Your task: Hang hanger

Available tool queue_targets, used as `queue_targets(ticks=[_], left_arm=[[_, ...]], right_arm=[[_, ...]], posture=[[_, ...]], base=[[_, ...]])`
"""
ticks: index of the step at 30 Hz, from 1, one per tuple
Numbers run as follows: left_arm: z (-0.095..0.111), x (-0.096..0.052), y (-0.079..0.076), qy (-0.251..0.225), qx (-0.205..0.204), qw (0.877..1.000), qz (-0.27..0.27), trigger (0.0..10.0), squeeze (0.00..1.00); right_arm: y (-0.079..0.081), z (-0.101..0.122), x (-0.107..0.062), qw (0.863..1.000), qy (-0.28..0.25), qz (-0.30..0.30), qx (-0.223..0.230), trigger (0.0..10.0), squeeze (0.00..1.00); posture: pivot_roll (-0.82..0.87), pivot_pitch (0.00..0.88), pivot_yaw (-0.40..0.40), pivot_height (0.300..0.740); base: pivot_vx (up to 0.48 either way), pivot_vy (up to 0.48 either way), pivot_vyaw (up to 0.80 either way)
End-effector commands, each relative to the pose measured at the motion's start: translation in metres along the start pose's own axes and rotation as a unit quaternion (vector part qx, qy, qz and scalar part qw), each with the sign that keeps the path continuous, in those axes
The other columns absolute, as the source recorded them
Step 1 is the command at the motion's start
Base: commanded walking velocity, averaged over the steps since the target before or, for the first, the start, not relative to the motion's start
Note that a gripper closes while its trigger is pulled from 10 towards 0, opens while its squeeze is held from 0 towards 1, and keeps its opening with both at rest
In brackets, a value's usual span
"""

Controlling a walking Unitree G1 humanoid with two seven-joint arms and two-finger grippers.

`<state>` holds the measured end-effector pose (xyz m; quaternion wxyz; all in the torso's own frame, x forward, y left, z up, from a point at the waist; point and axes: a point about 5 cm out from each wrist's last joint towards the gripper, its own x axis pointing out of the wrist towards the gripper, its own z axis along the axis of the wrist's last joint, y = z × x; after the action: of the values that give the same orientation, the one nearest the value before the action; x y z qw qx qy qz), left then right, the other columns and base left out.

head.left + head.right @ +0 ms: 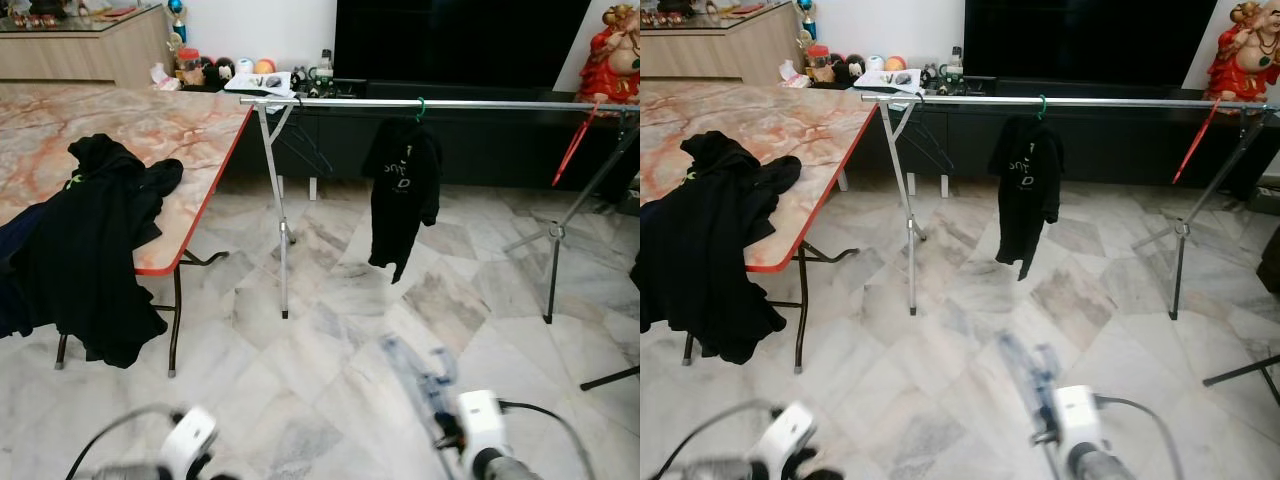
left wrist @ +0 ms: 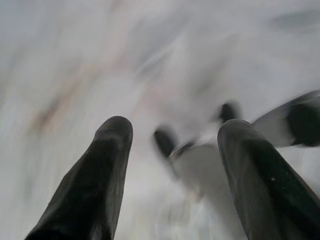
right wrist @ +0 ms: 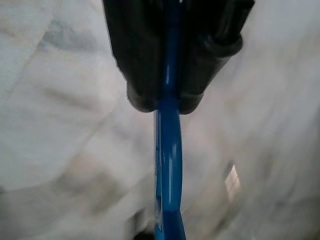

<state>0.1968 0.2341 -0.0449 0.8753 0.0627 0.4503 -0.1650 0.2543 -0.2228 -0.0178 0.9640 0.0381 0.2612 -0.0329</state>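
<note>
We note the right gripper (image 3: 167,102) clamped on a blue plastic hanger (image 3: 168,165), low at 5 o'clock; left gripper (image 2: 172,150) spread wide. Silver metal rail (image 1: 480,103) at 12 holds a black shirt (image 1: 402,190).

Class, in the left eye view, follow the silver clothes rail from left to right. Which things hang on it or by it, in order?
Dark empty wire hanger → black printed T-shirt on a green-hooked hanger → red plastic hanger.
</note>
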Motion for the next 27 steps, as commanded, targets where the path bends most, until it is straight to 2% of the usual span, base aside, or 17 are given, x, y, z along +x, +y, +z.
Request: queue_targets(ticks=[1, 2, 3, 4, 5, 6, 7, 8, 9, 14, 19, 27], left_arm=[[-0.014, 0.000, 0.004, 0.009, -0.027, 0.999, 0.041, 10.0, 0.00], [-0.025, 0.000, 0.004, 0.019, -0.044, 0.997, 0.060, 10.0, 0.00], [-0.045, 0.000, 0.001, 0.043, -0.070, 0.992, 0.093, 10.0, 0.00], [-0.045, 0.000, 0.001, 0.043, -0.070, 0.992, 0.093, 10.0, 0.00], [-0.063, -0.001, -0.004, 0.067, -0.085, 0.988, 0.106, 10.0, 0.00], [-0.069, -0.002, -0.006, 0.076, -0.089, 0.987, 0.110, 10.0, 0.00], [-0.076, -0.002, -0.008, 0.085, -0.098, 0.985, 0.116, 10.0, 0.00], [-0.081, -0.003, -0.010, 0.090, -0.104, 0.983, 0.120, 10.0, 0.00], [-0.088, -0.003, -0.014, 0.098, -0.118, 0.980, 0.124, 10.0, 0.00], [-0.092, -0.001, -0.022, 0.093, -0.138, 0.979, 0.118, 10.0, 0.00], [-0.084, 0.005, -0.028, 0.090, -0.097, 0.986, 0.102, 10.0, 0.00], [-0.076, 0.009, -0.027, 0.085, -0.087, 0.988, 0.100, 10.0, 0.00]], right_arm=[[0.000, 0.000, -0.002, 0.999, -0.020, -0.032, 0.037, 0.0, 0.00], [0.001, -0.001, -0.003, 0.997, -0.029, -0.049, 0.058, 0.0, 0.00], [0.004, -0.003, -0.006, 0.993, -0.038, -0.072, 0.088, 0.0, 0.00], [0.004, -0.003, -0.006, 0.993, -0.038, -0.072, 0.088, 0.0, 0.00], [0.009, -0.005, -0.008, 0.992, -0.042, -0.077, 0.093, 0.0, 0.00], [0.011, -0.006, -0.008, 0.991, -0.043, -0.080, 0.093, 0.0, 0.00], [0.013, -0.008, -0.009, 0.991, -0.043, -0.083, 0.097, 1.9, 0.00], [0.014, -0.009, -0.010, 0.990, -0.042, -0.085, 0.100, 1.9, 0.00], [0.015, -0.011, -0.011, 0.990, -0.043, -0.088, 0.103, 10.0, 0.00], [0.013, -0.013, -0.015, 0.987, -0.046, -0.101, 0.112, 10.0, 0.00], [0.014, -0.004, -0.015, 0.984, -0.073, -0.106, 0.119, 10.0, 0.00], [0.016, -0.005, -0.014, 0.983, -0.068, -0.118, 0.121, 10.0, 0.00]], posture=[[0.10, 0.043, -0.007, 0.740], [0.10, 0.038, -0.006, 0.740], [0.09, 0.032, -0.004, 0.740], [0.09, 0.032, -0.004, 0.740], [0.09, 0.025, -0.005, 0.740], [0.09, 0.022, -0.005, 0.740], [0.09, 0.014, -0.003, 0.740], [0.09, 0.014, -0.003, 0.740], [0.09, 0.005, -0.004, 0.740], [0.09, 0.000, -0.010, 0.740], [0.07, 0.000, 0.002, 0.740], [0.07, 0.000, 0.012, 0.740]], base=[[0.000, 0.000, 0.00], [0.000, 0.000, 0.00], [0.000, 0.000, 0.00], [0.000, 0.000, 0.00], [0.000, 0.000, 0.00], [0.000, 0.000, 0.00], [0.000, 0.000, 0.00], [0.000, 0.000, 0.00], [0.000, 0.000, 0.00], [0.000, 0.000, 0.00], [0.270, 0.000, 0.00], [0.389, 0.000, 0.00]])
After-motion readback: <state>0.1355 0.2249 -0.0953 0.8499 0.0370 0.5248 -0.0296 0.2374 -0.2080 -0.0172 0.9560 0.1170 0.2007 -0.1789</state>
